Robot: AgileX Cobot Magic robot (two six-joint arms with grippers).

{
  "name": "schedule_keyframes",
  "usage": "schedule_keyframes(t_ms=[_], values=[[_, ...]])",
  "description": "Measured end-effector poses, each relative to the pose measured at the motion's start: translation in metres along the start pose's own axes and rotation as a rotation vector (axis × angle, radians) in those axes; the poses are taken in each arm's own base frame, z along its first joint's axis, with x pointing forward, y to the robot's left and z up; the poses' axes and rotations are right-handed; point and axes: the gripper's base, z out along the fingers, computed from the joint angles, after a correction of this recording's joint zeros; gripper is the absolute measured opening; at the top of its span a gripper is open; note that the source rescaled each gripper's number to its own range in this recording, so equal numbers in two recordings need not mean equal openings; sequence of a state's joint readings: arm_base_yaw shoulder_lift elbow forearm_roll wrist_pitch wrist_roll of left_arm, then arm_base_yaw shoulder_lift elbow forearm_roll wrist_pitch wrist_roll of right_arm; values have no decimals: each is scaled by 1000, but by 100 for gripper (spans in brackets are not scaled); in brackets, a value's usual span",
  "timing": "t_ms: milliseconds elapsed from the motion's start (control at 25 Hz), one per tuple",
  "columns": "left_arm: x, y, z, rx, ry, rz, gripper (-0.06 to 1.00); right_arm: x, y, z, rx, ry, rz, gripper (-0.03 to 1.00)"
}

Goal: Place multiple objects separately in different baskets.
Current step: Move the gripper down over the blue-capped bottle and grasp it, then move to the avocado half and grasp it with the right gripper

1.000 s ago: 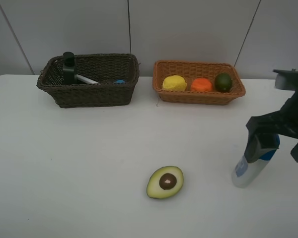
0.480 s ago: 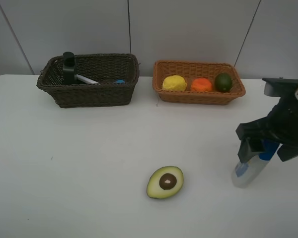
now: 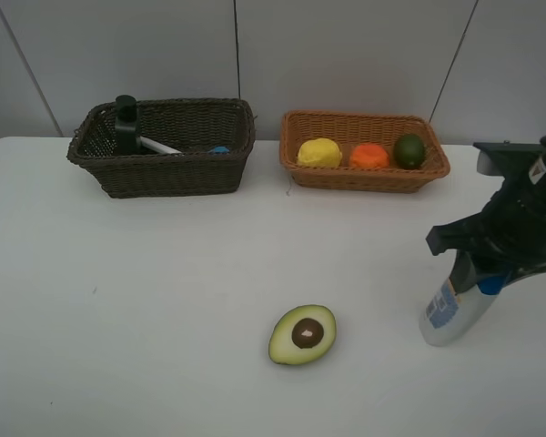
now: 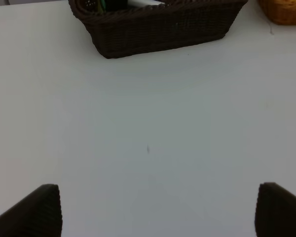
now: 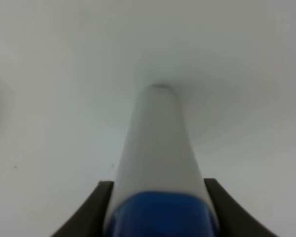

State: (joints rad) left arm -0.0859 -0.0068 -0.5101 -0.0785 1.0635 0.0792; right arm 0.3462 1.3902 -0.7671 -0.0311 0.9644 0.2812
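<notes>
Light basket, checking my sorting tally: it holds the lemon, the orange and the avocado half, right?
Not quite. The light basket holds the lemon, the orange and the lime; the avocado half lies on the table, as the exterior high view shows.

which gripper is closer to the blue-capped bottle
Right. The right gripper grips the white blue-capped bottle at its cap; the left gripper hangs open over the table, facing the dark brown basket.
</notes>
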Motion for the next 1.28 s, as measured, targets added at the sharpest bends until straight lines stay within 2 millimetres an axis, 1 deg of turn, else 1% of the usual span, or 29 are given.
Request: schedule_keyframes(t_ms=[160, 240, 320, 440, 560, 640, 720, 880, 960, 1000, 1120, 1200, 1280], values=[[0, 0, 0, 0, 0, 0, 100, 3, -1, -4, 0, 0, 0, 28], [0, 0, 0, 0, 0, 0, 100, 2, -1, -18, -12, -43, -3, 28], [0, 0, 0, 0, 0, 0, 100, -5, 1, -41, -43, -127, -24, 28], [0, 0, 0, 0, 0, 0, 100, -27, 13, -90, -159, -316, -81, 28], [0, 0, 0, 0, 0, 0, 100, -49, 30, -130, -328, -503, -134, 28], [0, 0, 0, 0, 0, 0, 100, -67, 43, -146, -440, -601, -154, 28], [0, 0, 0, 0, 0, 0, 100, -88, 57, -154, -554, -661, -174, 28], [0, 0, 0, 0, 0, 0, 100, -142, 89, -136, -723, -691, -190, 27], [0, 0, 0, 0, 0, 0, 100, -171, 111, -118, -762, -689, -213, 27], [0, 0, 0, 0, 0, 0, 100, -182, 122, -113, -771, -701, -230, 27], [0, 0, 0, 0, 0, 0, 100, -219, 155, -73, -759, -690, -267, 27], [0, 0, 0, 0, 0, 0, 100, -239, 170, -49, -741, -687, -293, 27], [0, 0, 0, 0, 0, 0, 100, -259, 179, -21, -727, -682, -295, 27]])
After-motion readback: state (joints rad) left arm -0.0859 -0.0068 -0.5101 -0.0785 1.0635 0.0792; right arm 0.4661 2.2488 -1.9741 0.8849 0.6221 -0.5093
